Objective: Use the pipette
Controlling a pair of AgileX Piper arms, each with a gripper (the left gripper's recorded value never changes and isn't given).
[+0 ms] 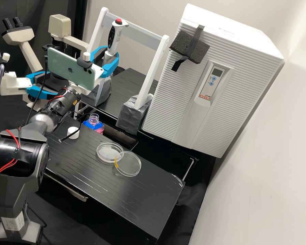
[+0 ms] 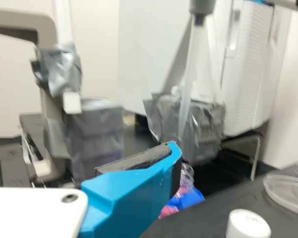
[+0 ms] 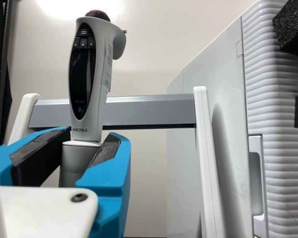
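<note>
Pinches the electronic pipette (image 3: 87, 74) upright in the right gripper (image 3: 77, 153), blue fingers (image 3: 109, 158) closed on its grey lower barrel, red plunger button uppermost. Holds it high before the white crossbar stand (image 1: 139, 34), well above the black bench (image 1: 142, 200). Cannot tell the state of the left gripper (image 2: 161, 161). Sits low beside the other arm, facing the pipette's clear tip (image 2: 188, 84).

Under that tip, at the back of the bench: an uncapped bottle of pink liquid (image 1: 94, 123), with its white cap (image 1: 72, 132) just beside it. Nearer the middle, two clear petri dish halves, the rear half (image 1: 109, 151) and the front half (image 1: 128, 163), touching at the rims. A thin yellow streak at the join, too small to identify. Off to the right, a large white ribbed cabinet (image 1: 210, 78).

Reads as an early-to-middle stage. Done, judging by the layout: pipette in grip, tip fitted, bottle opened, dish uncovered. Left to do, probably: lowering the tip into the bottle, drawing up liquid, carrying it across, dispensing into a dish half. Cannot tell whether the tip holds any liquid — no pink visible in either half.
</note>
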